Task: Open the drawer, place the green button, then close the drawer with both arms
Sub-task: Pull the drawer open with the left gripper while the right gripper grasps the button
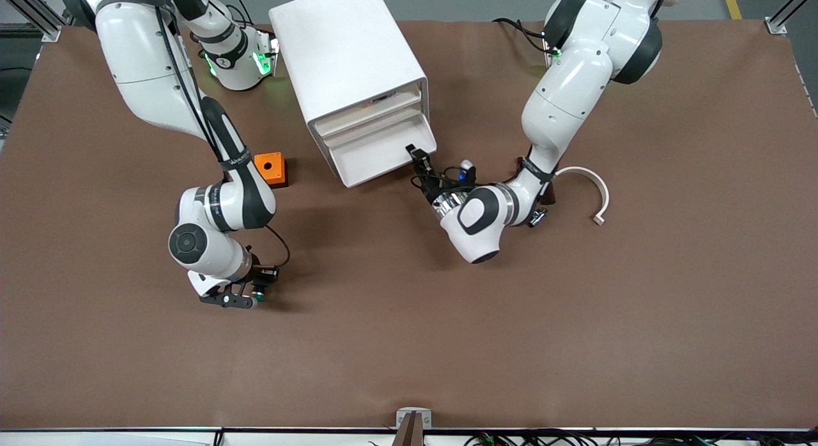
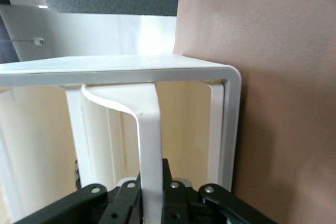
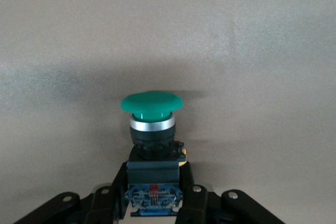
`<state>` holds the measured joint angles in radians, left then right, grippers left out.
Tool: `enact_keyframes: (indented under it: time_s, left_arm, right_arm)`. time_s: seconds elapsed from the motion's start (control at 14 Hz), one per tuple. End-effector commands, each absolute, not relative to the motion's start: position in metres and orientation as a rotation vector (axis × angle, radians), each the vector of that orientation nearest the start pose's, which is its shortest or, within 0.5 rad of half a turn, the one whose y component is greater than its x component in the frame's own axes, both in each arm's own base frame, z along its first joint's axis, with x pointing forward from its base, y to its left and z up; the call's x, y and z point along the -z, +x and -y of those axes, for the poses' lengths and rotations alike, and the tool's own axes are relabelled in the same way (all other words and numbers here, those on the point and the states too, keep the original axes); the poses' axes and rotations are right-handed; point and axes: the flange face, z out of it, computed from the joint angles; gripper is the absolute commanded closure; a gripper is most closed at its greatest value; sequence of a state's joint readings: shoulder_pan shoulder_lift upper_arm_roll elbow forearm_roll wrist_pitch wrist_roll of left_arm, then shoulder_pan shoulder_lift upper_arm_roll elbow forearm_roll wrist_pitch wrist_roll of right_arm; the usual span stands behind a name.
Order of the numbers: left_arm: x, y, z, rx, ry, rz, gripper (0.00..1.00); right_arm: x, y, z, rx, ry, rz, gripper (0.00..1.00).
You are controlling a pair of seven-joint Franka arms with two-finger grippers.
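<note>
The drawer (image 1: 376, 167) stands pulled out of the white cabinet (image 1: 348, 50), its tray showing. My left gripper (image 1: 416, 157) is at the drawer's corner toward the left arm's end, shut on a thin white lip of the drawer (image 2: 149, 145); in the left wrist view the left gripper (image 2: 152, 205) clamps that strip from both sides. The button (image 1: 259, 297), black body with a round green cap (image 3: 151, 103), sits on the brown table nearer the front camera than the orange box. My right gripper (image 1: 248, 299) is down at it, and in its wrist view the right gripper (image 3: 154, 198) is closing on the button's body.
An orange box (image 1: 270, 168) with a hole lies beside the right arm's forearm, toward the cabinet. A white curved strip (image 1: 593, 192) lies at the left arm's end of the table. The drawers above the open one sit shut.
</note>
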<state>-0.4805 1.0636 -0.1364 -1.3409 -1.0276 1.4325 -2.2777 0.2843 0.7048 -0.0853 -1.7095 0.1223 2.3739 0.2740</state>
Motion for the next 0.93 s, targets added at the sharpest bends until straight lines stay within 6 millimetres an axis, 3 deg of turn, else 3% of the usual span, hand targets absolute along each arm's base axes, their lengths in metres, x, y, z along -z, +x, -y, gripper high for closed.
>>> enact_keyframes:
  time_s: [0.0, 0.21, 0.43, 0.57, 0.64, 0.79, 0.86]
  left_arm:
    - [-0.108, 0.498, 0.428, -1.527, -0.941, 1.756, 0.91]
    - [-0.107, 0.512, 0.411, -1.543, -0.920, 1.786, 0.89]
    - [-0.109, 0.517, 0.406, -1.553, -0.915, 1.795, 0.79]
    - [-0.111, 0.519, 0.406, -1.561, -0.923, 1.794, 0.58]
    - [-0.114, 0.520, 0.407, -1.579, -0.951, 1.789, 0.34]
    - [-0.121, 0.523, 0.406, -1.616, -1.007, 1.778, 0.00]
    - [-0.127, 0.529, 0.404, -1.625, -1.018, 1.784, 0.00]
  right_arm:
    - [-0.196, 0.651, -0.142, -0.128, -3.093, -0.265, 1.00]
    - [-0.251, 0.646, -0.151, -0.187, -3.033, -0.429, 1.00]
    - [-0.313, 0.632, -0.186, -0.192, -2.990, -0.603, 1.00]
    - [-0.344, 0.614, -0.225, -0.210, -2.945, -0.728, 1.00]
    - [-0.353, 0.603, -0.243, -0.224, -2.935, -0.778, 1.00]
    - [-0.367, 0.578, -0.284, -0.242, -2.911, -0.901, 1.00]
    - [-0.372, 0.563, -0.306, -0.242, -2.896, -0.959, 1.00]
